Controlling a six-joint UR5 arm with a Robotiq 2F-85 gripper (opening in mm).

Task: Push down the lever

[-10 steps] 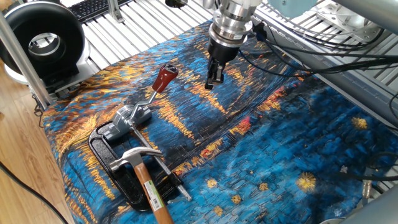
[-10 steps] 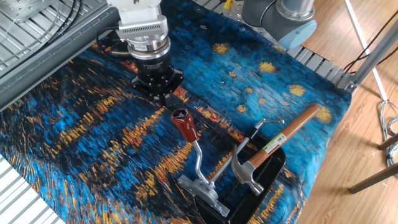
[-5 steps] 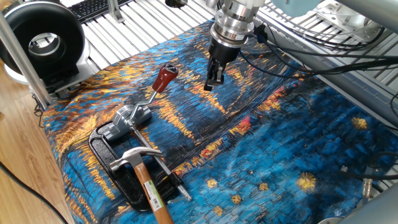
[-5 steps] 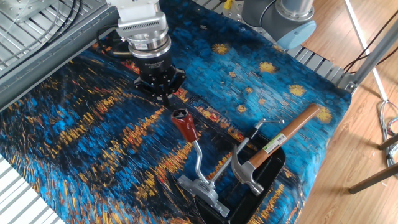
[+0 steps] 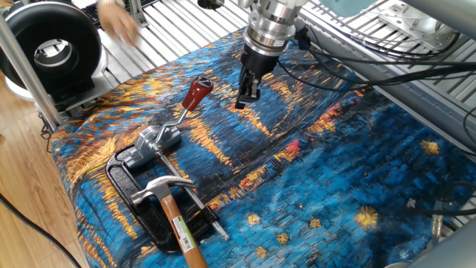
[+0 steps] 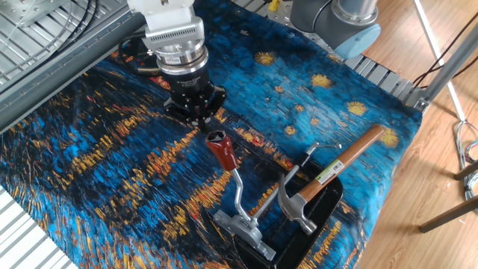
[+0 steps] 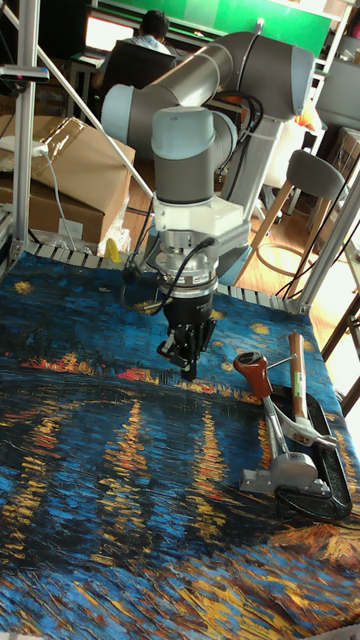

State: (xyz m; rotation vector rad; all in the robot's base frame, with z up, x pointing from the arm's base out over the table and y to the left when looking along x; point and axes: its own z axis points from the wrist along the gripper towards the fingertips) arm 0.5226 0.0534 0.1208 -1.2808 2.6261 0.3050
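Note:
The lever [image 5: 198,92] stands tilted up from its round silver pivot [image 5: 158,138], with the dark-red end uppermost. It also shows in the other fixed view, lever [image 6: 222,149], and in the tall view, lever [image 7: 253,374]. My gripper [image 5: 244,100] hangs just right of the red end and well above the cloth, not touching it. In the other fixed view the gripper [image 6: 202,127] sits right behind the red tip. In the tall view the gripper [image 7: 186,367] is left of the lever with a gap between them. Its fingers look pressed together, with nothing held.
A hammer [image 5: 175,211] with a wooden shaft lies across a black C-clamp beside the lever's base. A black round device [image 5: 49,49] stands at the table's back-left corner. Cables [image 5: 349,71] trail behind the arm. A blue-and-orange painted cloth [image 5: 335,171] covers the table.
My gripper has shifted toward the lever's red end, closing a little of the gap. The lever and hammer have not moved. A blurred hand has appeared at the far back left.

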